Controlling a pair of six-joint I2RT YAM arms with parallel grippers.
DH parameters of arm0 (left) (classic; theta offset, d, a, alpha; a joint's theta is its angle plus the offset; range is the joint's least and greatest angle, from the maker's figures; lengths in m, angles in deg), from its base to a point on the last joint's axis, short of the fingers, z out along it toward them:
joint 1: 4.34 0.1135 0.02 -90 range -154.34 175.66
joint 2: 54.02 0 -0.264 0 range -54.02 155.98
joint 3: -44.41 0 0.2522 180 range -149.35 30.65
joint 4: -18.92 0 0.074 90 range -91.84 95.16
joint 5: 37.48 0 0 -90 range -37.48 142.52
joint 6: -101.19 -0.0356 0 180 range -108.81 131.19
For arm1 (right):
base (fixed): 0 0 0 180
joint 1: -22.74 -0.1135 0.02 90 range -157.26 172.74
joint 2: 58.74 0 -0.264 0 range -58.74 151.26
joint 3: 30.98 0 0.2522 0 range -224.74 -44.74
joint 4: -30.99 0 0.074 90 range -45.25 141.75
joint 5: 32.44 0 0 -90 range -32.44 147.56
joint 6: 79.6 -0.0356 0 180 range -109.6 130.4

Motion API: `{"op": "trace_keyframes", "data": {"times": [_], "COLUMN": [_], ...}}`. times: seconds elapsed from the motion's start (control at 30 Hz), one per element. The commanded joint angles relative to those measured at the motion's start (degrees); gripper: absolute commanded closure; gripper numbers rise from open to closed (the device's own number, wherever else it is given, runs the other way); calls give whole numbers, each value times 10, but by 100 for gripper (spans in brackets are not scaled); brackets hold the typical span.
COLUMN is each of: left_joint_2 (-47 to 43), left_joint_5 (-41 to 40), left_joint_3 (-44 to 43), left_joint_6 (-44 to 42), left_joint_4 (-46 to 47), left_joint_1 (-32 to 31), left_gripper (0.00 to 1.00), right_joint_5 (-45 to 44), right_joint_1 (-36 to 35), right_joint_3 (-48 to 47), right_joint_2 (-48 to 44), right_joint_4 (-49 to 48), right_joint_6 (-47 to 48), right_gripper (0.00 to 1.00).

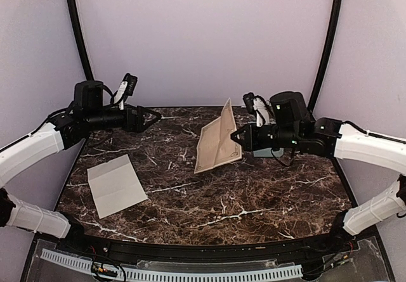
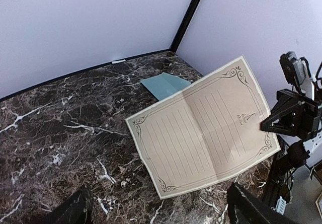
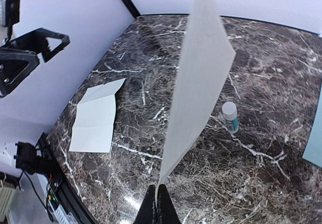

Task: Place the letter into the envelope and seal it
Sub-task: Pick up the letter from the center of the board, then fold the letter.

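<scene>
Shows the letter (image 1: 217,139) clamped by one edge in the right gripper (image 1: 239,136), tilted steeply, the envelope (image 2: 163,85) flat just beyond it, nearer that arm; the left gripper (image 1: 152,118), fingers spread wide, well apart on the letter's opposite side.

White-shelled arms (image 1: 38,146), black joints and black hands (image 1: 152,118) — thin black cables looping.
</scene>
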Motion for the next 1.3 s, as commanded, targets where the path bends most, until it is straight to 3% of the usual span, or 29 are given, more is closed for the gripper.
{"op": "trace_keyframes", "data": {"times": [0.0,0.1,0.4,0.77,1.27], "left_joint_2": [-22,-28,-3,53,44], "left_joint_5": [102,175,219,292,268], "left_joint_3": [32,48,50,21,22], "left_joint_6": [-86,-105,-114,-187,-166], "left_joint_4": [75,84,74,-8,10], "left_joint_1": [3,-2,-15,-95,-98], "left_gripper": [10,9,8,8,7], "right_joint_5": [125,212,288,346,412], "right_joint_1": [1,1,1,1,1], "right_joint_3": [-57,-80,-193,-183,-197], "right_joint_2": [-4,2,66,63,23], "right_joint_4": [49,83,261,264,274], "right_joint_6": [99,135,210,236,229], "right_gripper": [100,100,100,100,100]}}
